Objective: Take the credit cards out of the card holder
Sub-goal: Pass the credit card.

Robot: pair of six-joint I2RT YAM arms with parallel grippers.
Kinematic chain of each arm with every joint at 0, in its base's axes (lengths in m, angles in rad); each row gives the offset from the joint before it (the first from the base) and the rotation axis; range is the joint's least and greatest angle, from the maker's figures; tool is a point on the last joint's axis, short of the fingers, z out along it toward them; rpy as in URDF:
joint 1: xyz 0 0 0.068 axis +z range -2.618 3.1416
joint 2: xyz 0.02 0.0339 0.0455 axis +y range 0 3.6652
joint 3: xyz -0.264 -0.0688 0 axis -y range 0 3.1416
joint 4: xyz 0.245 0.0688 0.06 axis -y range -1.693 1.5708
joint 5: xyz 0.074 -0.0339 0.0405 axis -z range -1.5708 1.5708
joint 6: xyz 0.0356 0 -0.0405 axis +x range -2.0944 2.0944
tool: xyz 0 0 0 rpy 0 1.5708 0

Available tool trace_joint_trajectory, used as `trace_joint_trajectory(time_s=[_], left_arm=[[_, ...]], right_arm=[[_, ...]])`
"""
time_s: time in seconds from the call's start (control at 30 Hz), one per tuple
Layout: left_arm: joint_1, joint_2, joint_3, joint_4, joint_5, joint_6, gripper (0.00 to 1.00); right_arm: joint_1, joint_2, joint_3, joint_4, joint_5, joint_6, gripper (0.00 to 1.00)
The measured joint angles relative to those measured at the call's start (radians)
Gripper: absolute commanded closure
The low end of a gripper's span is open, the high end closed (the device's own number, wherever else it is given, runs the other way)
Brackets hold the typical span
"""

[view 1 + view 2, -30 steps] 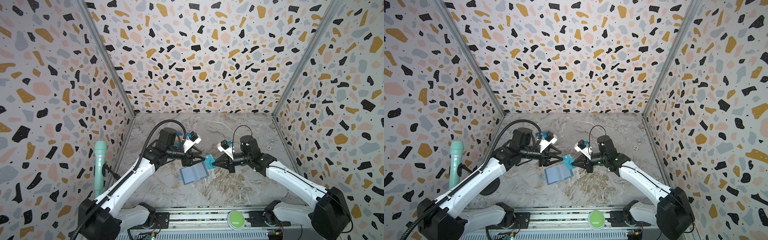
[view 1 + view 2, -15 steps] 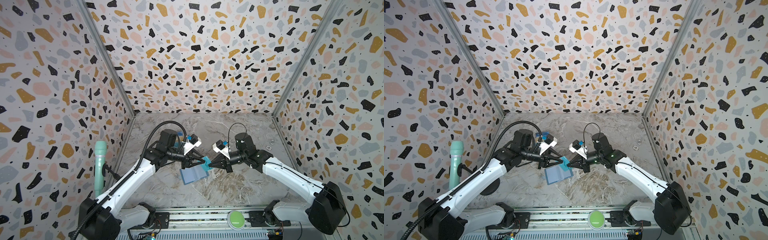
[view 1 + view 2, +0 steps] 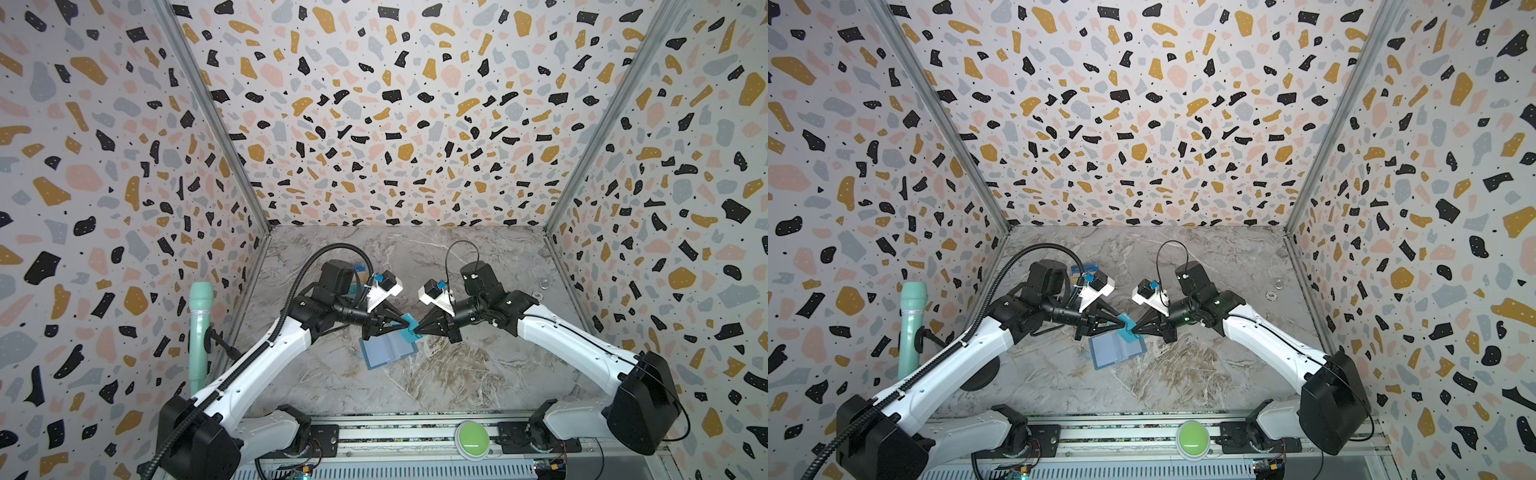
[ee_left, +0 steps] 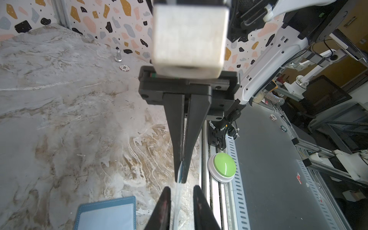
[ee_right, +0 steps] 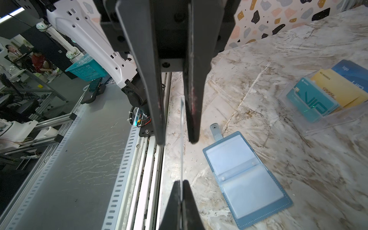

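Note:
A teal credit card (image 3: 408, 323) hangs in the air, edge-on in both wrist views, above the card holder (image 3: 388, 350). The dusty-blue card holder (image 5: 247, 179) lies open and flat on the marble table, its clear sleeves up and its snap tab out. My right gripper (image 5: 181, 182) is shut on one end of the card (image 5: 181, 151). My left gripper (image 4: 181, 188) faces it, tip to tip. Its jaws stand on either side of the card's other end (image 4: 177, 198), with a narrow gap showing on each side.
A clear plastic case (image 5: 328, 95) of stacked blue, teal and yellow cards stands behind my left arm. A poker chip (image 4: 124, 68) and a small silver piece (image 4: 118, 55) lie near the right wall. A green button (image 3: 471, 434) sits on the front rail. A mint-green cylinder (image 3: 200, 332) stands by the left wall.
My right gripper has carried the card leftward to my left gripper. The left jaws have narrowed around the card's free end.

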Motion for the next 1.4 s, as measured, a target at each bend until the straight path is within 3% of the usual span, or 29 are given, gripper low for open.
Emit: trace_joint_trajectory(time_s=[0.27, 0.47, 0.57, 0.73, 0.97, 1.07, 1.17, 1.4], left_arm=[[0.000, 0.004, 0.000, -0.032, -0.016, 0.021, 0.99], [0.000, 0.010, 0.000, -0.034, -0.016, 0.016, 1.00], [0.000, 0.010, -0.002, -0.003, -0.015, -0.011, 1.00], [0.002, 0.007, -0.032, 0.170, -0.042, -0.162, 1.00], [0.004, -0.068, -0.184, 0.649, -0.150, -0.551, 1.00], [0.004, -0.095, -0.249, 0.845, -0.191, -0.698, 1.00], [0.004, -0.114, -0.303, 0.994, -0.219, -0.808, 1.00], [0.004, -0.131, -0.372, 1.200, -0.271, -0.965, 1.00]], right_arm=[[0.002, 0.008, 0.021, -0.044, 0.015, -0.025, 1.00], [0.001, 0.013, 0.023, -0.051, 0.055, -0.016, 0.43], [-0.020, -0.015, -0.018, 0.014, 0.072, 0.030, 0.33], [-0.098, -0.157, -0.237, 0.297, 0.059, 0.224, 0.30], [-0.114, -0.222, -0.529, 0.878, 0.076, 0.590, 0.30], [-0.114, -0.174, -0.566, 1.112, 0.090, 0.724, 0.34], [-0.114, -0.097, -0.566, 1.338, 0.100, 0.849, 0.47], [-0.082, 0.042, -0.518, 1.659, 0.101, 1.014, 0.49]])
